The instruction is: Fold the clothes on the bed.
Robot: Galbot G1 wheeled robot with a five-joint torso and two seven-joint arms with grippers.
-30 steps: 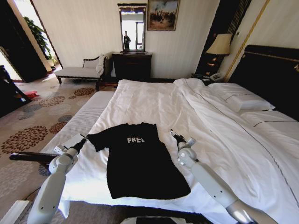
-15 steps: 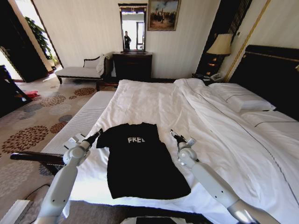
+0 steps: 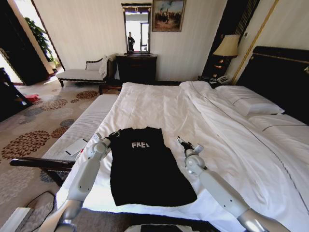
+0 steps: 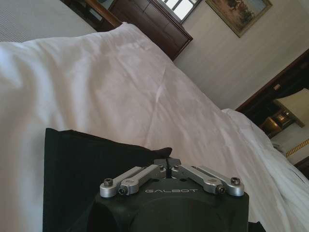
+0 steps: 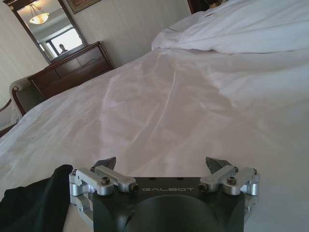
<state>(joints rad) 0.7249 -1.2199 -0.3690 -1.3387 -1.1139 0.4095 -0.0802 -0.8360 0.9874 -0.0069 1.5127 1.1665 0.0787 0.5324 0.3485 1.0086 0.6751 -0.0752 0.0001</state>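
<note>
The black T-shirt (image 3: 145,169) with white chest lettering lies flat on the bed (image 3: 159,104) near its foot edge. Its left sleeve is folded in over the body, so that side now runs straight. My left gripper (image 3: 114,133) is at the shirt's upper left corner, shut on the sleeve fabric (image 4: 82,164); in the left wrist view the fingertips (image 4: 167,162) meet on black cloth. My right gripper (image 3: 179,140) rests open on the white sheet just right of the shirt's right shoulder. In the right wrist view it (image 5: 161,164) holds nothing, and the shirt's edge (image 5: 34,203) lies beside it.
A white-cushioned bench (image 3: 87,123) runs along the bed's left side with a flat white object (image 3: 76,146) on it. A dark bar (image 3: 38,163) sticks out near my left arm. Pillows (image 3: 248,104) and the dark headboard (image 3: 280,77) are at the right. White sheet lies open beyond the shirt.
My left gripper has moved right, from beside the bench to the shirt's collar area, drawing the left sleeve in over the body. The right arm has stayed still.
</note>
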